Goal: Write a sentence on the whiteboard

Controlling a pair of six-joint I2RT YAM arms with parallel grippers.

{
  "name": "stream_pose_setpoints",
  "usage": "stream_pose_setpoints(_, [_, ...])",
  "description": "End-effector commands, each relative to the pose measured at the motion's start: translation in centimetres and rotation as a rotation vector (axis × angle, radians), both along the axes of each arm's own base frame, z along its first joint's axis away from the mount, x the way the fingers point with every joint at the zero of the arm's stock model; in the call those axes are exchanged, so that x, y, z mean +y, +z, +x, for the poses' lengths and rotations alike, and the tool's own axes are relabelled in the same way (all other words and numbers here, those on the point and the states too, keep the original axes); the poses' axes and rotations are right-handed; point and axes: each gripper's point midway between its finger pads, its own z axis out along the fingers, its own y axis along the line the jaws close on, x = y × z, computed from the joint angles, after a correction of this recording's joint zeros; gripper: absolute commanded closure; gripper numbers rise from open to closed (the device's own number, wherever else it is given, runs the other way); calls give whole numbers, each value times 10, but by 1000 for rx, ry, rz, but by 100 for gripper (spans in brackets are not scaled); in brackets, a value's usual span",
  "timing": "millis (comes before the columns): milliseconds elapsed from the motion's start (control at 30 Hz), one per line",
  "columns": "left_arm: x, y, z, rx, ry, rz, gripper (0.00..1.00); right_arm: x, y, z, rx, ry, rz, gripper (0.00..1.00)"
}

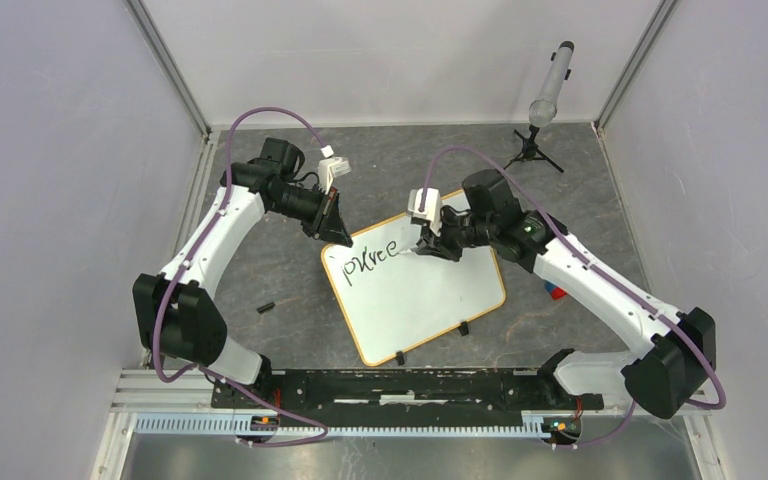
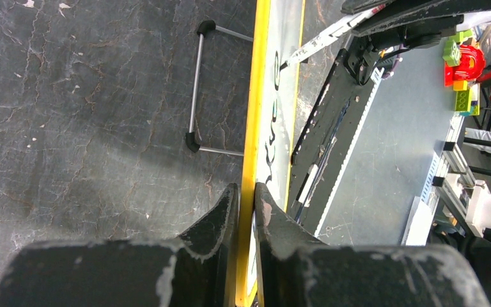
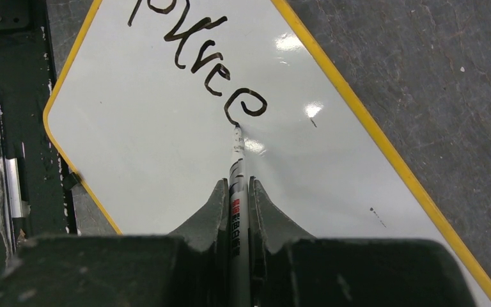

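Observation:
The whiteboard (image 1: 420, 300) lies tilted on the grey table, orange-yellow frame all round, two black clip feet on its near edge. Black marker letters of the sentence (image 1: 370, 258) run along its far-left part, ending in a looped letter (image 3: 246, 105). My left gripper (image 1: 338, 232) is shut on the board's far-left corner; its fingers pinch the yellow frame (image 2: 247, 192). My right gripper (image 1: 430, 243) is shut on a white marker (image 3: 236, 173), held slanted between the fingers (image 3: 236, 185). The marker tip touches the board just below the last letter.
A small black cap (image 1: 265, 307) lies on the table left of the board. A little tripod with a grey cylinder (image 1: 538, 140) stands at the back right. A blue and red object (image 1: 555, 292) peeks from under the right arm. The black rail (image 1: 410, 385) runs along the near edge.

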Motion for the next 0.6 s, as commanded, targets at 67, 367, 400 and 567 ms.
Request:
stream_pose_setpoints(67, [1, 1, 0, -26, -20, 13, 98, -3, 42, 14, -97, -25, 44, 100])
stream_pose_setpoints(367, [0, 4, 0, -35, -21, 9, 98, -7, 42, 25, -105, -63, 53, 100])
stream_pose_setpoints(400, [0, 4, 0, -33, -21, 9, 98, -7, 41, 25, -103, -64, 53, 100])
stream_pose_setpoints(567, [0, 4, -1, -33, -23, 8, 98, -5, 39, 28, -96, -69, 57, 100])
